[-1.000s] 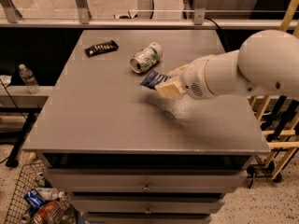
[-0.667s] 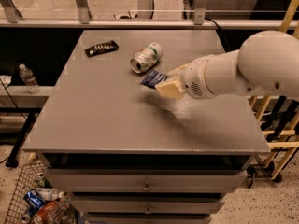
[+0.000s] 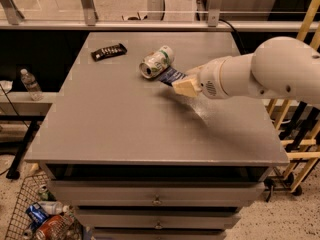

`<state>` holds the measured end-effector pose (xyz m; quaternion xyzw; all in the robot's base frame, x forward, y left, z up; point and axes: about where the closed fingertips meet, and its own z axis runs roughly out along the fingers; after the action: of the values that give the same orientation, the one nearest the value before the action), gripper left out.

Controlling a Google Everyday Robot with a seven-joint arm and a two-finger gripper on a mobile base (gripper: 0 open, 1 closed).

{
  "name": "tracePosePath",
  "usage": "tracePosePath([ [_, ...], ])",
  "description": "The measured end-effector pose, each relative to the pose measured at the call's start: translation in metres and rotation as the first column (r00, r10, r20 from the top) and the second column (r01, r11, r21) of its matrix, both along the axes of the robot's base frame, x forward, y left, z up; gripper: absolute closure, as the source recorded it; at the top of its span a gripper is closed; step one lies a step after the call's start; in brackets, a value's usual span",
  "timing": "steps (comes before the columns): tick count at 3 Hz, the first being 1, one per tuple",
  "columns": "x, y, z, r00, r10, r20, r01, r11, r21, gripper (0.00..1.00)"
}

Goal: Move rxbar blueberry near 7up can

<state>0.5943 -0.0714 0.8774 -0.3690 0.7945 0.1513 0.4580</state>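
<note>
Holding the rxbar blueberry clamped by its right end, the end effector hovers toward the desk's far side, just right of the 7up can; placing seems in hand, calling for a gentle lowering and release without nudging the can.

Smooth, matt grey desk. Cream matt plastic claw, above mid-desk, pinches the glossy rxbar blueberry wrapper beside the shiny metal 7up can.

Over the table there are one 7up can, one rxbar blueberry and one black bar by the far left corner. One gripper, clamped on the rxbar blueberry, is toward the far edge, beside the can.
</note>
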Motion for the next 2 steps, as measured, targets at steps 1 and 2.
tracePosePath([
  [1,0.023,-0.001,-0.012,0.9998,-0.012,-0.014,0.012,1.000,0.003,1.00],
  [2,0.042,0.000,-0.023,0.9994,-0.009,-0.035,0.009,1.000,0.000,1.00],
])
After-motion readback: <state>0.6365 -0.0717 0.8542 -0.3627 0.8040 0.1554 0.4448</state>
